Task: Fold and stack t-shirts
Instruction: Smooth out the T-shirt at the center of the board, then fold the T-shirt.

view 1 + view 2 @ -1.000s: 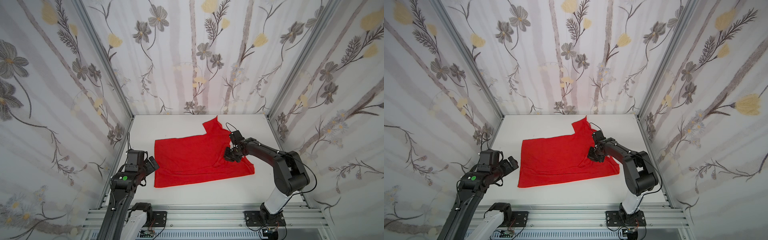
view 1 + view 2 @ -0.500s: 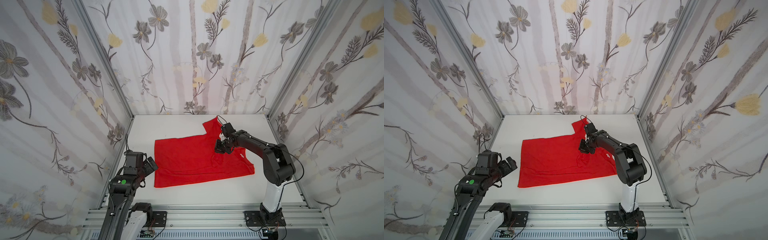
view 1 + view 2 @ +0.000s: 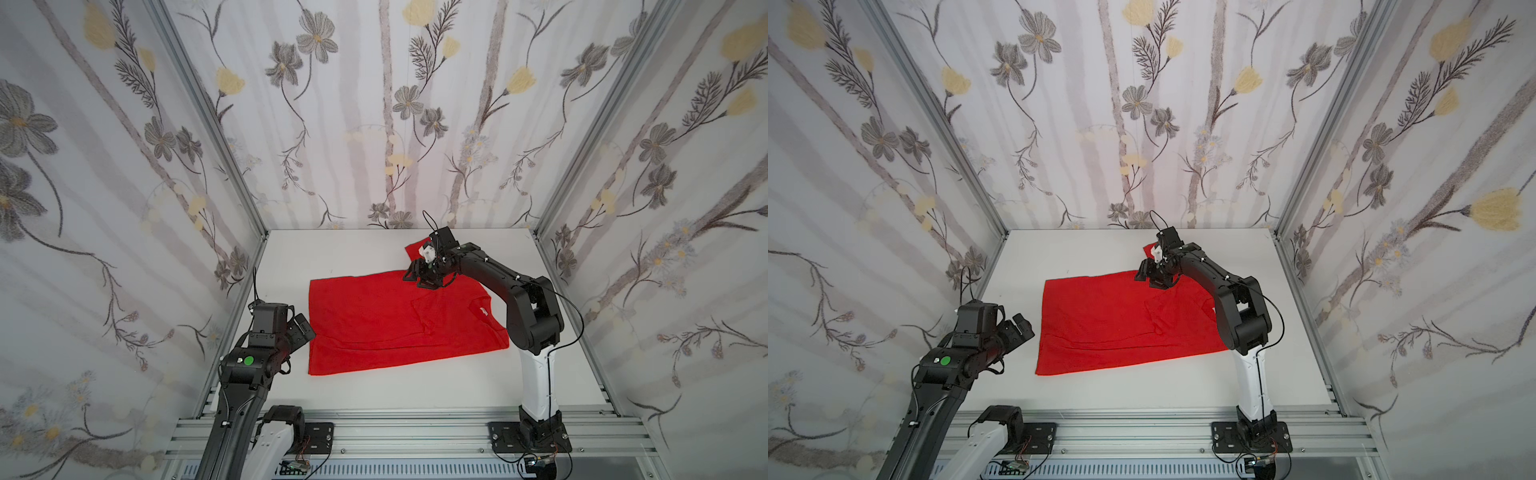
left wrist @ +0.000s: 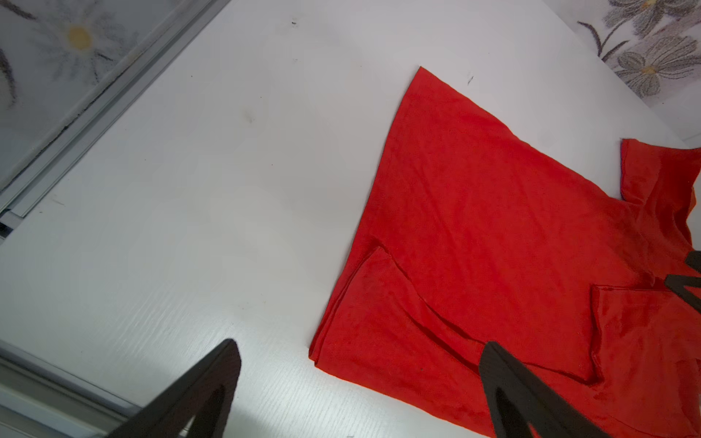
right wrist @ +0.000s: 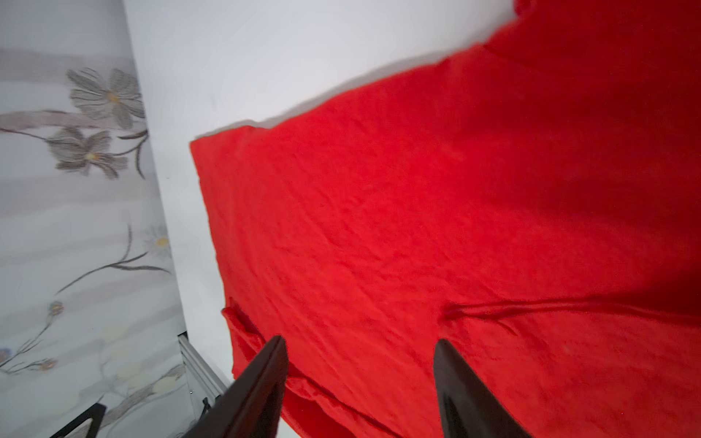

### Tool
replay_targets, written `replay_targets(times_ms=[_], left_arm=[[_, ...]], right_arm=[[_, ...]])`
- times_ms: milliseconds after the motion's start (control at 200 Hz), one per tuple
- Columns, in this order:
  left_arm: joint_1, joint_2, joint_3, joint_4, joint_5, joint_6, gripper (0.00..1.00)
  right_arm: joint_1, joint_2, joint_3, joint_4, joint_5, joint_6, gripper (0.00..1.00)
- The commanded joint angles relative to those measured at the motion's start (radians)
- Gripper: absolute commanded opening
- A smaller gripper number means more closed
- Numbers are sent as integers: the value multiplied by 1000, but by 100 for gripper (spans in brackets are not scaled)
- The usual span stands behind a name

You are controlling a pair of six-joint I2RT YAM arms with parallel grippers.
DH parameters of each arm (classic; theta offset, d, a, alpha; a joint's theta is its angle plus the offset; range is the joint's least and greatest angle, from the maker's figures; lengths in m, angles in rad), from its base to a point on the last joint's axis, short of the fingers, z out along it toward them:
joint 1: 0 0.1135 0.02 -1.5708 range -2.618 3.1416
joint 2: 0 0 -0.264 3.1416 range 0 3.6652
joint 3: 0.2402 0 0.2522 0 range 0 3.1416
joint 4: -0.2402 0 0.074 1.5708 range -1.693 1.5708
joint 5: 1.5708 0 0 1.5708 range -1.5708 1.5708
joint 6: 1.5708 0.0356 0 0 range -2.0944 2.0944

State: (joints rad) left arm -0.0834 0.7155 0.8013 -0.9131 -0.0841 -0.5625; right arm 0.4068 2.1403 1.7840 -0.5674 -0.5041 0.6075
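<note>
One red t-shirt [image 3: 395, 320] is all you have to work with. It lies spread on the white table [image 3: 353, 386], about mid-table, between the two arms.

Treat it as light, limp cloth: it will sag, drag and crease, and it will not hold a shape once lifted. It cannot break. A pinch in the middle will only tent one layer, so take it at an edge or corner with all layers together. The near corner by your left gripper [image 3: 301, 328] and the far edge under your right gripper [image 3: 419, 276] look like the best holds.

It is plain bright red and short-sleeved, with a small white neck label [image 3: 482, 310] showing toward the right arm's side. One sleeve [image 3: 413, 248] sticks out at the far edge. A flap is already turned in over the body, leaving soft wrinkles, so I judge the fold partly done.

Your right gripper hovers low over that far edge, jaws moderately apart with nothing between them. Your left gripper sits just beside the shirt's edge on its own side, jaws wide and empty.
</note>
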Motion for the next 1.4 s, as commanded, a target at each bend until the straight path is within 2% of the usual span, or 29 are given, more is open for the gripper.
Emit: replay_targets(times_ms=[0,165,300,405,479,554,689,874,1019,1199,1394], left_arm=[[0,11,-2,-1,-27,-10,100],[-1,75,15,6,-17,12,100],[-1,163,66,-9,12,-23,100],[-1,210,86,-7,20,-91,100],[0,224,86,2,15,-139,100],[-1,235,85,7,9,-183,100],[-2,241,76,7,11,-263,100],[-1,244,55,43,21,-357,100],[-1,290,72,62,23,-357,100],[-3,350,122,73,44,-351,100],[-3,303,116,73,30,-365,100]], right_arm=[[-37,52,115,-8,-100,-25,69],[-135,214,360,-11,-127,12,71],[-208,411,665,-10,-122,81,71],[-241,588,937,-8,-56,130,72],[-256,685,1069,15,26,170,73],[-263,729,1078,97,98,234,76],[-288,796,1077,278,132,398,79],[-300,828,1077,316,159,477,82],[-283,849,1075,297,147,558,78],[-240,845,1070,222,158,582,76],[-241,848,1068,178,179,613,61]])
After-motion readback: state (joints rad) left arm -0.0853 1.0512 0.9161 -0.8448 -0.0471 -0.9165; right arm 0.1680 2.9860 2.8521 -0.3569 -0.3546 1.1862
